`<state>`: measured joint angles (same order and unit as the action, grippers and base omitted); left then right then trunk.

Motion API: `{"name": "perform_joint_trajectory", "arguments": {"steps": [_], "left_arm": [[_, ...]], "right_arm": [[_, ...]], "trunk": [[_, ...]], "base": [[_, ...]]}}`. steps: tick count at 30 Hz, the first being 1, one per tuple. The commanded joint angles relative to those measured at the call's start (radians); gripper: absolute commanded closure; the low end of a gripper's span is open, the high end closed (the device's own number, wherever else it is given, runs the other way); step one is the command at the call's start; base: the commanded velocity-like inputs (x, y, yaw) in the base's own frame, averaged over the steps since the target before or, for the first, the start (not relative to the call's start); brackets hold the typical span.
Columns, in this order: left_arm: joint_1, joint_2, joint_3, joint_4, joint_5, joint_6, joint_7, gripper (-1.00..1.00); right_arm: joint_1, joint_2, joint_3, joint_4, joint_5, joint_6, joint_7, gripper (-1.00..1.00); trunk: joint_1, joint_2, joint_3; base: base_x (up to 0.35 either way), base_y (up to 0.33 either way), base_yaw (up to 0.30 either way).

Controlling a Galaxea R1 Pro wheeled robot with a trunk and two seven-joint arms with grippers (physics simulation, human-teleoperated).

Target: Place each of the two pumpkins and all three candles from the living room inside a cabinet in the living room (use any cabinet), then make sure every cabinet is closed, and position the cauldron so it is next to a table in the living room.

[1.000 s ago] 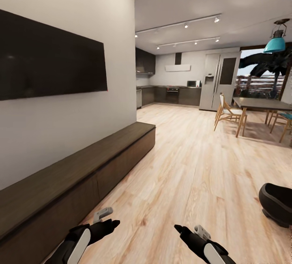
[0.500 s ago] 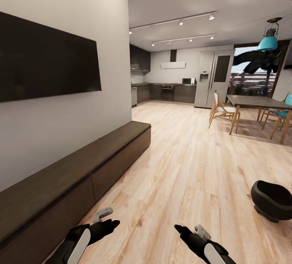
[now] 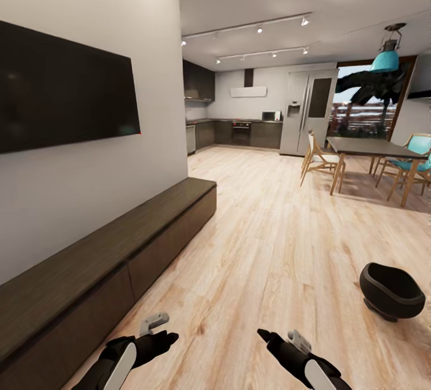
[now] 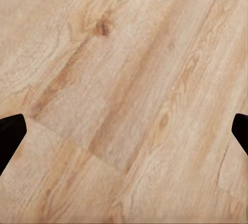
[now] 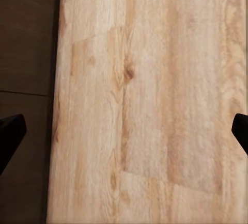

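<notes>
1. Cauldron (image 3: 392, 290): glossy black pot with a wide mouth, stood on the wooden floor (image 3: 281, 240) at the right of the head view, upright, mouth tipped slightly toward the camera. Well apart from both arms and from the cabinet.
2. Cabinet (image 3: 114, 252): long low dark brown unit set against the white wall (image 3: 90, 192) at the left of the head view. Flat handle-less fronts all sat flush; top bare. A dark strip of it also ran along one edge of the right wrist view (image 5: 26, 79), beside the floor boards.
3. Television (image 3: 60, 96): large dark screen mounted on the wall above the cabinet.
4. Left gripper (image 3: 157, 333): black, at the bottom of the head view, held above the floor just beside the cabinet's front. In the left wrist view its two dark fingertips (image 4: 9, 133) sat at opposite edges over bare boards, so the jaws stood wide with nothing between them.
5. Right gripper (image 3: 269, 339): black, low in the head view, over open floor. The right wrist view showed its fingertips (image 5: 10, 131) far apart, jaws wide, holding nothing.
6. Dining table (image 3: 365, 147): dark top, wooden chairs (image 3: 317, 159) around it, far across the room at the right.
7. Kitchen units (image 3: 239, 133) and a tall grey fridge (image 3: 308, 111): along the back wall.
8. Teal hanging lamp (image 3: 384, 60): above the dining table.
</notes>
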<state>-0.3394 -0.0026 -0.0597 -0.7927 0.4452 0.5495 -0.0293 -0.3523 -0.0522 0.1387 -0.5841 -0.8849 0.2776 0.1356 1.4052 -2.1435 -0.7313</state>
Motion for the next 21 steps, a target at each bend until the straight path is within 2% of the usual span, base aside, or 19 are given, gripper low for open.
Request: {"name": "perform_joint_trajectory", "arguments": {"steps": [1, 13, 21], "left_arm": [[0.000, 0.000, 0.000, -0.001, 0.000, 0.004, -0.004, -1.00], [0.000, 0.002, 0.000, 0.003, -0.001, 0.004, -0.008, -1.00], [0.002, 0.006, 0.002, 0.003, -0.001, 0.005, -0.008, -1.00]], "right_arm": [[-0.001, -0.002, 0.004, 0.000, -0.005, 0.002, 0.001, -1.00], [-0.001, -0.002, 0.005, 0.001, -0.005, -0.002, 0.002, -1.00], [-0.001, -0.002, 0.005, 0.003, -0.003, -0.006, 0.002, -1.00]], "trunk": [[-0.004, 0.007, 0.000], [-0.050, 0.091, 0.019], [-0.050, 0.091, 0.006]], "base": [[0.000, 0.000, -0.095], [0.000, 0.000, -0.099], [0.001, 0.000, -0.098]]}}
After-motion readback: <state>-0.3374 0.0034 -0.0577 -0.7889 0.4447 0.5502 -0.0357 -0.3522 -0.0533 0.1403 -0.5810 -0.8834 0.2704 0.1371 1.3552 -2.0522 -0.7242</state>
